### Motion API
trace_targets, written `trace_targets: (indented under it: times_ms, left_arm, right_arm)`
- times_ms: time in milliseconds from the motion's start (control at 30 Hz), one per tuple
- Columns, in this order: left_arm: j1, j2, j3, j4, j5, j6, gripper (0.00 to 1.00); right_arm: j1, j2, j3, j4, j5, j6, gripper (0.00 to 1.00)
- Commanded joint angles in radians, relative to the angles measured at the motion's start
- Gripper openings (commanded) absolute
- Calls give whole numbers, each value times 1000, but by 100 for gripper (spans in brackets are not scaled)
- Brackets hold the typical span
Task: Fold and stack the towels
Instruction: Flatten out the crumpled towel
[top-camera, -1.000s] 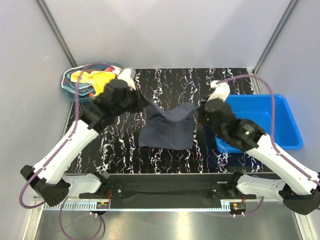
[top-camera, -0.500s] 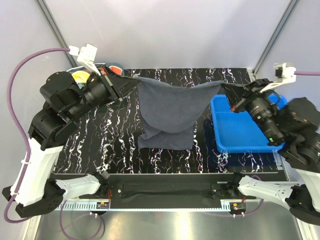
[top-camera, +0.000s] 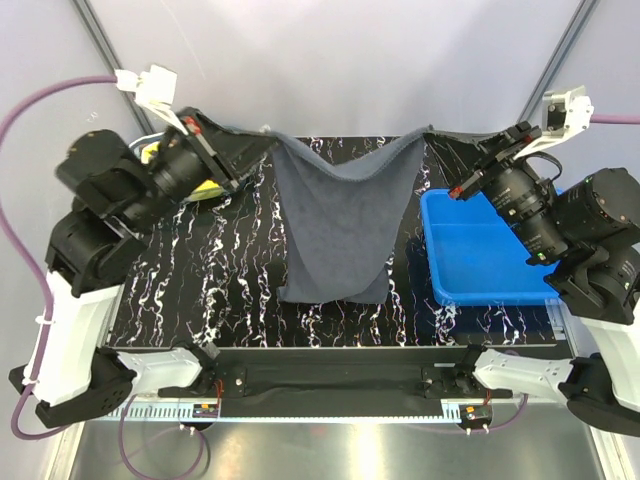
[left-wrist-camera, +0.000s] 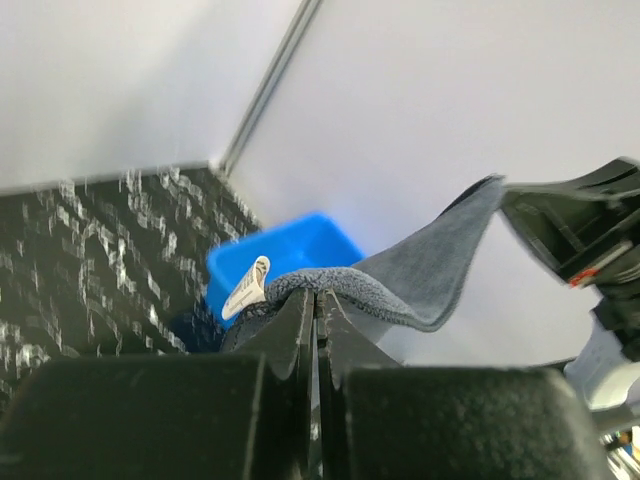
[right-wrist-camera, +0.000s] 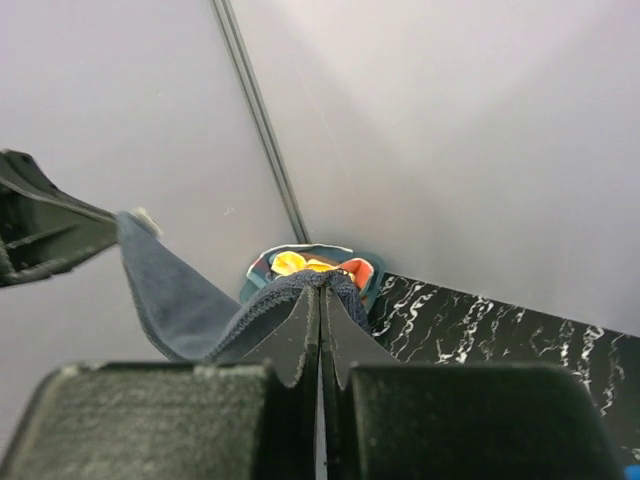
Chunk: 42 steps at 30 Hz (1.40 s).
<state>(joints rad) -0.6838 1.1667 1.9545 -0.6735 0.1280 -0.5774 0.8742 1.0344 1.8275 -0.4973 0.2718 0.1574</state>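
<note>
A dark grey-blue towel (top-camera: 340, 215) hangs stretched in the air between both arms, and its lower edge drapes to the table near the front. My left gripper (top-camera: 268, 140) is shut on its left top corner (left-wrist-camera: 330, 285), where a white label sticks out. My right gripper (top-camera: 432, 135) is shut on the right top corner (right-wrist-camera: 325, 283). Both arms are raised high above the table. More towels, yellow and orange-red (right-wrist-camera: 310, 265), lie in the teal basket (top-camera: 155, 150) at the back left, mostly hidden behind the left arm in the top view.
A blue plastic bin (top-camera: 485, 260) stands at the right side of the black marbled table (top-camera: 235, 265). Grey walls with metal corner posts (right-wrist-camera: 260, 110) close in the back and sides. The arm bases sit along the near edge.
Both arms rose much higher over the table and spread slightly apart, lifting the towel that already hung between them. Both grips have held.
</note>
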Motion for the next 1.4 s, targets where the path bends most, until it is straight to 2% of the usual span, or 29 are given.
trace_targets:
  times_ms: [0,233,500,633,667,833,867,933,1033,1100,1267,1300,1367]
  left_arm:
    - [-5,21,104,68,-13,34,0]
    - [-5,-45,9,253,113,-25,0]
    - [-5,-4,107,272,186,-76,0]
    - [-3,10,148,197,108,-30,0]
    - [-5,16,162,172,51,-1,0]
    - [0,86,239,7,-175,105,0]
    - [15,114,245,-7,-230,128,0]
    - [56,148,248,-40,-241,129,0]
    - [174,205,218,-11,-142,88,0]
    - [245,231,163,31,-77,83,0]
    - [412,316,77,221,27,44,0]
    - [432,345,73,248,39,37,0]
    - [489,454,90,327,108,11,0]
  right_arm:
    - [-4,-4,62,60,33,-122,0]
    - [-4,-103,12,137,-85,-130,0]
    - [-4,-77,62,163,-140,-110,0]
    - [-4,-79,20,218,-83,-130,0]
    - [-4,-76,16,227,-62,-148,0]
    - [-4,-5,-8,319,162,-284,0]
    - [-4,10,-17,369,202,-358,0]
    - [-4,74,-31,417,303,-436,0]
    - [-18,171,-53,532,353,-565,0]
    - [-84,249,-47,531,308,-543,0]
    - [-312,435,35,430,140,-331,0]
    - [-389,508,56,416,76,-300,0]
    - [-455,591,149,364,-9,-217,0]
